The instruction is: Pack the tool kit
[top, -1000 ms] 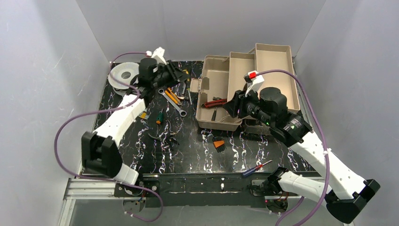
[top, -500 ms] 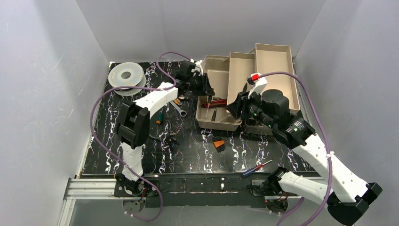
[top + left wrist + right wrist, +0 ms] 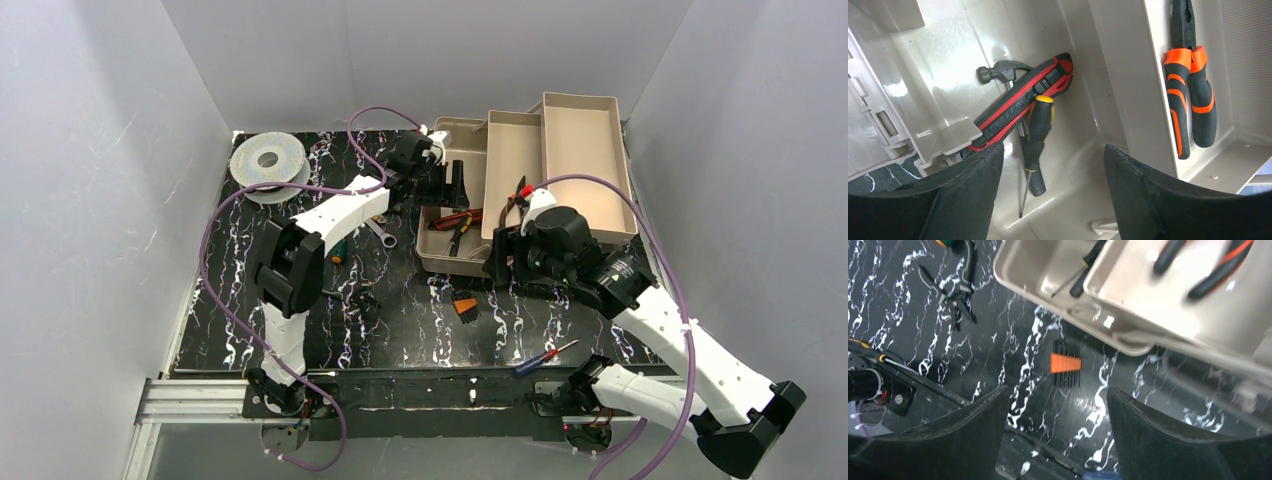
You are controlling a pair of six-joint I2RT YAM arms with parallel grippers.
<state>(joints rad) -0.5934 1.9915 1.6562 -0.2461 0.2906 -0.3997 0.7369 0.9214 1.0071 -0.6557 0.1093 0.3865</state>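
One black, white-veined bench [image 3: 400, 330] is carrying everything. One beige tool kit [image 3: 585, 150] is lying open on its far right part, showing three compartments: one deep base and two fold-out trays. Two arms are reaching in. The left pincer [image 3: 1053, 155] is hanging over the base, fingers spread and empty. The right pincer [image 3: 1058, 392] is hovering just off the kit's near edge, also released. One grey wire spool [image 3: 267, 160] is sitting at the far left corner. One hammer [image 3: 1000, 67], one red-and-black utility knife [image 3: 1023, 100] and one yellow-collared screwdriver [image 3: 1038, 140] are lying in the base. One pair of orange-handled pliers [image 3: 1188, 95] is resting in the adjoining tray. One orange-and-black ribbed block [image 3: 1066, 367] is lying on the bench beneath the right pincer.
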